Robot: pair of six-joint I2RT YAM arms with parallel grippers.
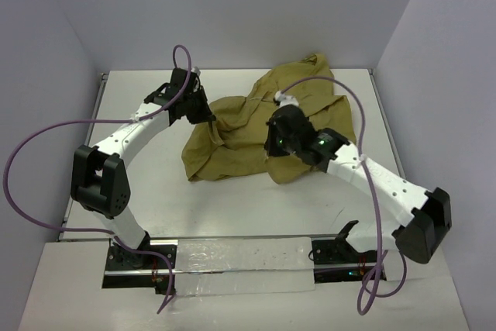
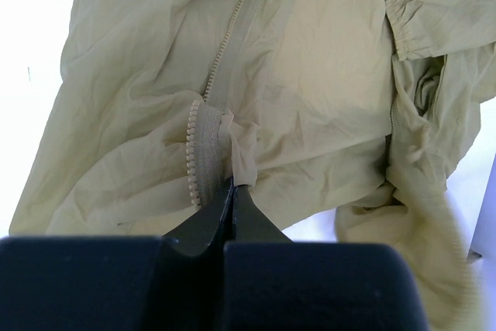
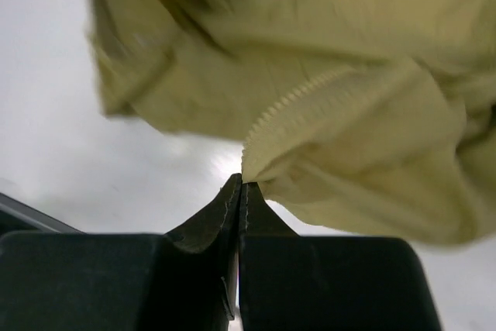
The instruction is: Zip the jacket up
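Only the wrist views showed the left gripper point(image 2: 231, 191) and right gripper point(image 3: 242, 185) each clamped on the jacket point(image 1: 240, 137) beside its zipper teeth point(image 2: 225, 44).

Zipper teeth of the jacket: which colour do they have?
Pale tan teeth, nearly the same as the jacket. The left wrist view shows them best.

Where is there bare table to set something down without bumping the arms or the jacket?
The widest bare patch of table lies between the jacket and the base rail. A smaller one sits at the far left corner, beside the left gripper. The middle and far right are crowded: jacket, right gripper, cable.
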